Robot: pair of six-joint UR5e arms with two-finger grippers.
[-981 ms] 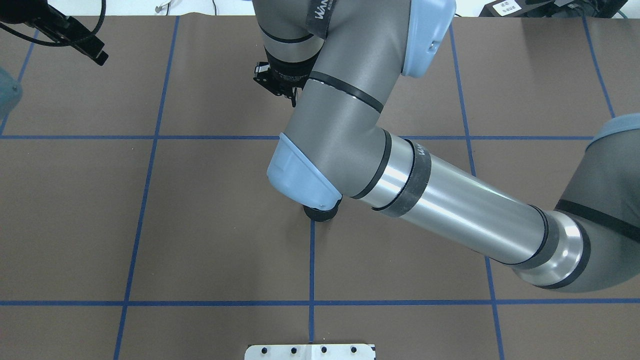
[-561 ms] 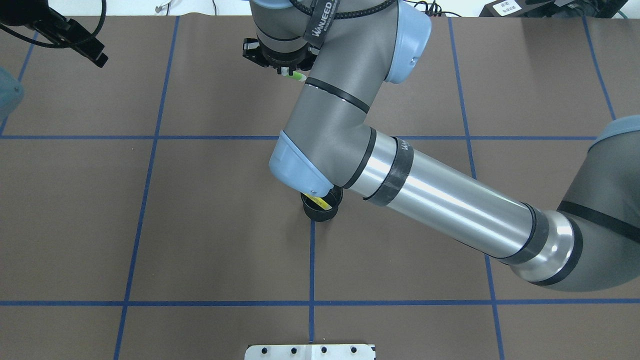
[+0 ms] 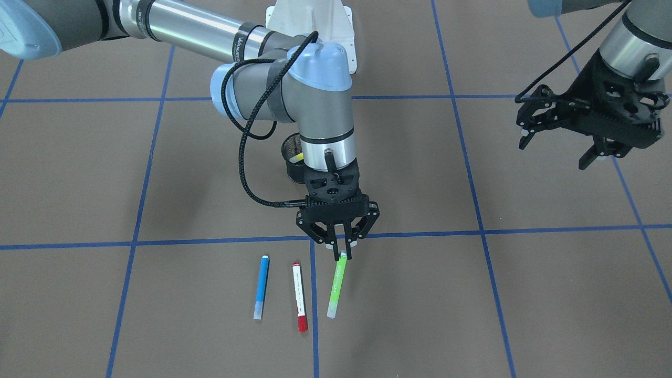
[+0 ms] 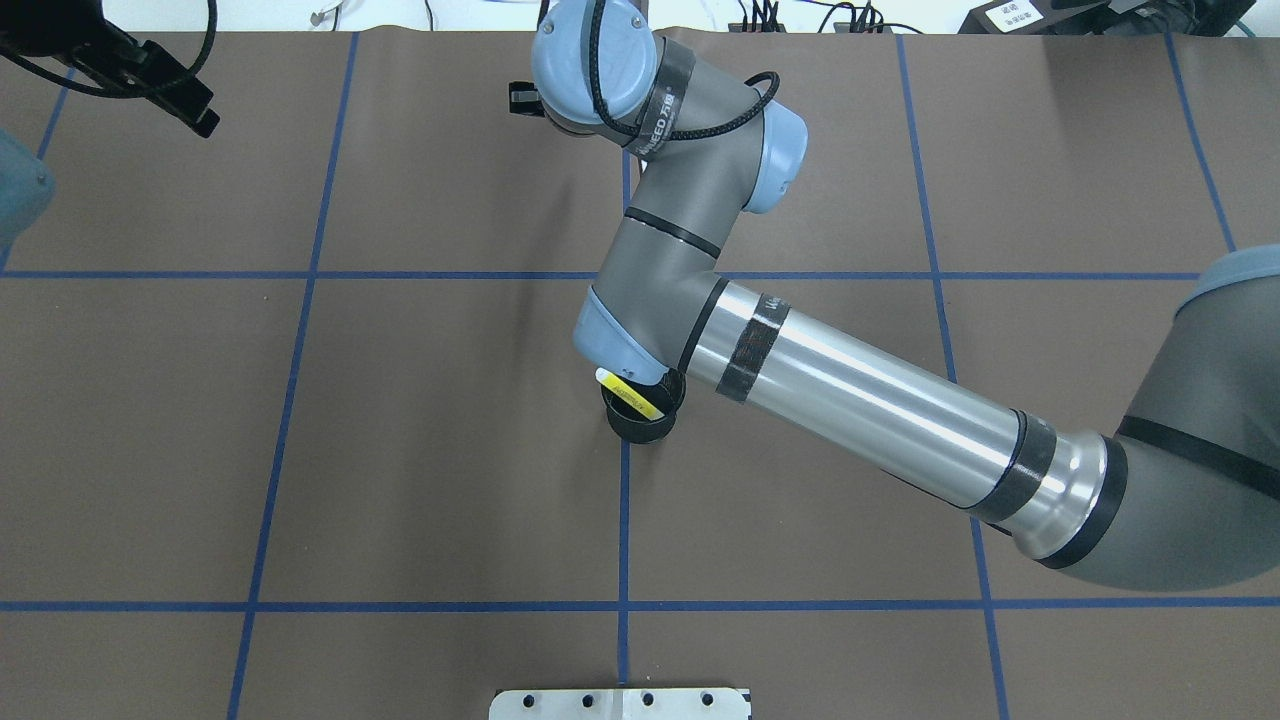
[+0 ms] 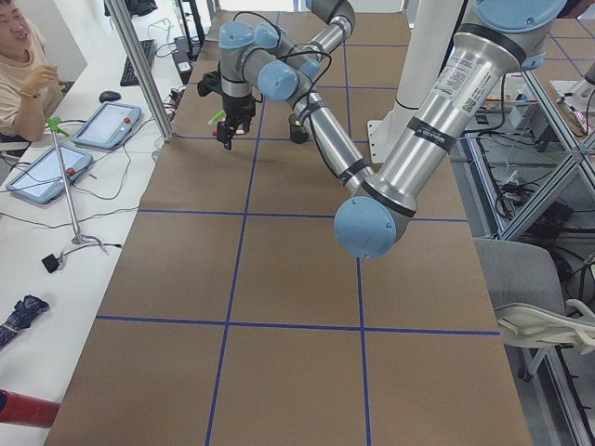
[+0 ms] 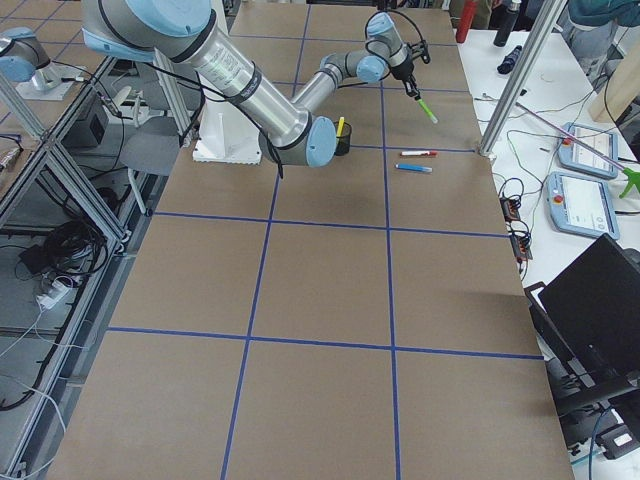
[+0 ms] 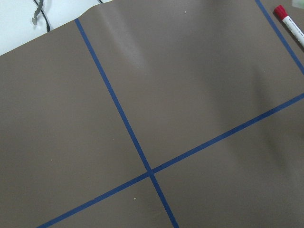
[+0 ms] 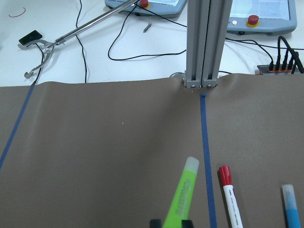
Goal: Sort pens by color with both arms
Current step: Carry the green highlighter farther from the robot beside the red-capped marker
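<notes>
Well out from the black mesh cup (image 3: 292, 157), on the operators' side, the blue pen (image 3: 261, 287) and red-capped pen (image 3: 298, 296) lie parallel, seemingly a row sorted by colour. Beside them the light green pen (image 3: 336, 286) hangs tilted, pinched at its top by the right gripper (image 3: 338, 247), whose wrist points down, probably to add it to that row. The yellow pen (image 3: 297, 157) leans in the cup. Far off to the cup's side, the left gripper (image 3: 556, 152) hovers spread and empty.

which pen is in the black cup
The yellow pen, leaning in the black mesh cup. The blue pen and red-capped pen lie flat on the table; the green pen is held by the right gripper.
</notes>
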